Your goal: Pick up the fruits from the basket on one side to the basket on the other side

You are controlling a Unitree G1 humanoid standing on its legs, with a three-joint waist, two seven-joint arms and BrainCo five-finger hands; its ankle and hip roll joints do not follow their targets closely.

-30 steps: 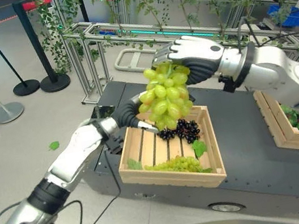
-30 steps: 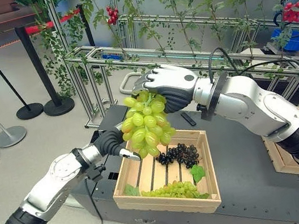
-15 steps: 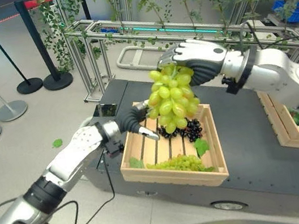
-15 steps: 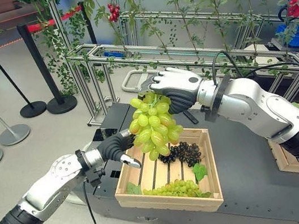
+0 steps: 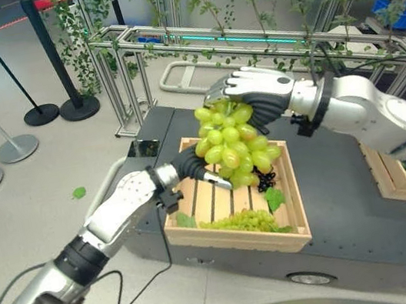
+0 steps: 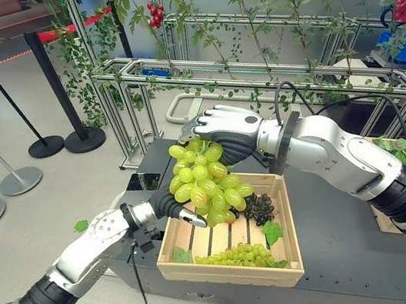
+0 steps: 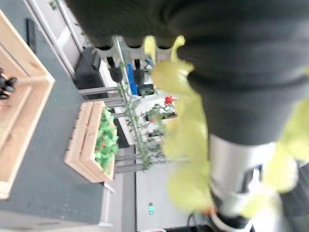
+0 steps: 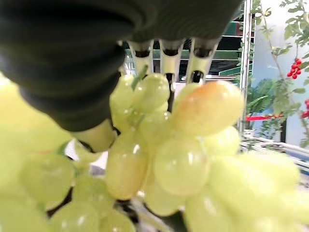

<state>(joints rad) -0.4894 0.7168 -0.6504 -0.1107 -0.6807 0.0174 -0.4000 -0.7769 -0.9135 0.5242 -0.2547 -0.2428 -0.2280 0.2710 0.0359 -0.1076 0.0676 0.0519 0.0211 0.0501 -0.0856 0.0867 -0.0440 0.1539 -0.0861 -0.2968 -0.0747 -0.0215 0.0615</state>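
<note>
Currently your left hand (image 6: 172, 206) sits under the green grape bunch (image 6: 204, 182), but you cannot tell whether its fingers are curled or straight. The bunch hangs above the far half of the wooden crate (image 6: 230, 266), which holds a smaller green bunch (image 6: 240, 256) along its near edge and dark grapes (image 6: 254, 207) at the back. Your right hand (image 6: 224, 129) pinches the bunch at its top. Judgement: loose, soft and swinging; berries bruise or drop, so keep the hold at the stem. The second crate (image 5: 403, 181) waits near the platform's right edge.
</note>
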